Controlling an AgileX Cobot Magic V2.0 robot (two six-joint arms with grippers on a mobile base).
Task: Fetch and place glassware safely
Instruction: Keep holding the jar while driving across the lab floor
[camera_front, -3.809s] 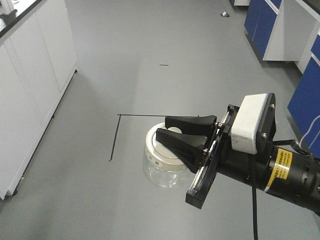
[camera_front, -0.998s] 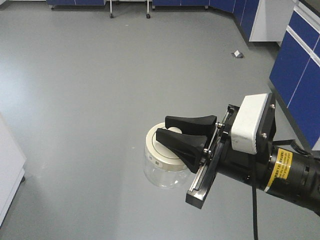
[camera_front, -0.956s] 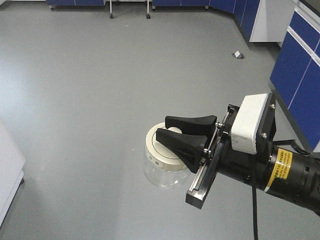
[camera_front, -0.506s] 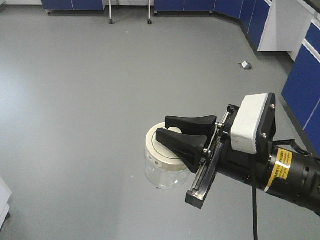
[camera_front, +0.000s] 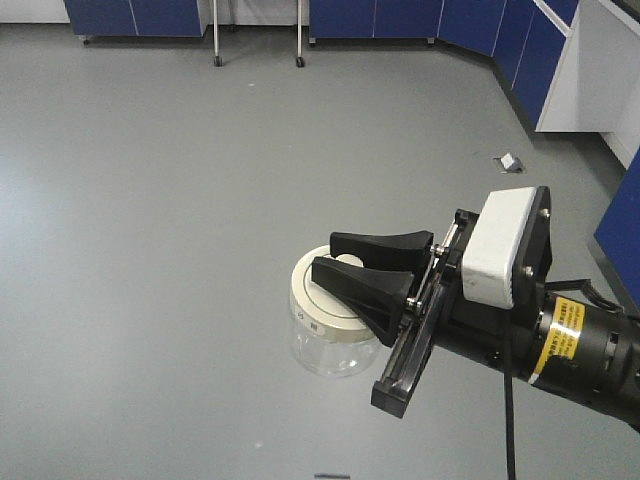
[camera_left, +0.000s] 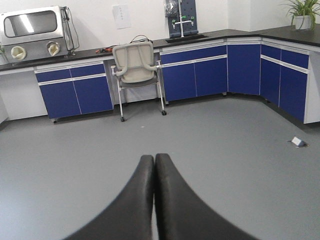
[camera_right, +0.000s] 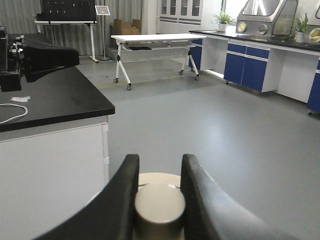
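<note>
Front view, right gripper (camera_front: 328, 255): we see its two black fingers closed narrow over the top of the glass jar (camera_front: 325, 345), gripping it at the lid.
Front view, glass jar: it hangs upright under the fingers, over bare grey floor (camera_front: 150, 250); the glass body is clear and looks empty.
Front view, lid (camera_front: 312, 308): cream-white, seated on the jar, with small dark marks on its rim.
Front view, arm: it enters from the lower right and carries a white housing (camera_front: 505, 245) and a yellow label (camera_front: 561, 338).
Front view, surroundings: blue cabinets (camera_front: 400, 18) along the far edge; a small scrap (camera_front: 511, 162) lies on the floor well away from the jar.
Left wrist view, left gripper (camera_left: 154, 160): we note both fingers pressed together, nothing between them.
Left wrist view, room: a pale chair (camera_left: 135, 62) stands before blue cabinets (camera_left: 195, 75); a glove box (camera_left: 35, 27) sits on the counter at far left.
Right wrist view, right gripper (camera_right: 160, 161): the fingers sit on either side of the knob (camera_right: 160, 205), touching it.
Right wrist view, lid (camera_right: 152, 178): we see only a strip of it behind the knob; the glass body is hidden.
Right wrist view, room: a black-topped counter (camera_right: 55, 97) just to the left, a white table (camera_right: 155, 39) far off.
</note>
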